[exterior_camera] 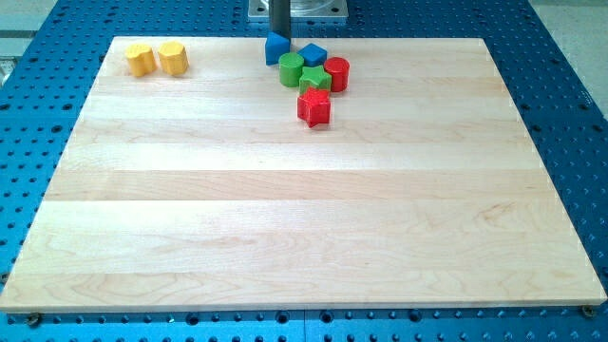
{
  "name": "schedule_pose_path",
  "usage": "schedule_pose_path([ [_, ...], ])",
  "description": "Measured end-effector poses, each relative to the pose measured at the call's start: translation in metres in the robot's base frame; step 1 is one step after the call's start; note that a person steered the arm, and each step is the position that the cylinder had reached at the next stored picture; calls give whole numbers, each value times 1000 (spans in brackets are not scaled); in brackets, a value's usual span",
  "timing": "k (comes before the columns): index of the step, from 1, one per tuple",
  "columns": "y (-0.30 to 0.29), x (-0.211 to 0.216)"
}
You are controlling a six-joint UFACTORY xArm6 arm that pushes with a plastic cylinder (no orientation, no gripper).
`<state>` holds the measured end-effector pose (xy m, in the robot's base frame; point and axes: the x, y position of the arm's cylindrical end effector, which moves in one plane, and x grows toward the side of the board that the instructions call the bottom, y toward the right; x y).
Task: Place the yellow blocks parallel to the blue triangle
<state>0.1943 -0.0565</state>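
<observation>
Counter [304, 209]: wood board on blue pegboard [570, 76]. Rod at top centre, my tip [278, 35] touching blue triangle [276, 48]. Just right: blue cube [313, 54], green cylinder [291, 68], green star [313, 79], red cylinder [337, 73], red star [313, 107] below. 2 yellow blocks [157, 59] side by side, top left, well apart from rest.

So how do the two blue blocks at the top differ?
The blue triangle block sits at the view's left of the cluster, right under my tip; the other blue block lies further right, apart from the tip. The triangle touches the green cylinder, while the other blue block touches the green blocks. Its shape looks more cube-like. Both are the same blue and similar in size.
</observation>
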Motion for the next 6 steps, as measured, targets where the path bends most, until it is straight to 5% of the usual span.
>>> schedule_pose_path([
  [2, -205, 1],
  [3, -244, 43],
  [4, -170, 78],
  [5, -99, 69],
  [6, -104, 58],
])
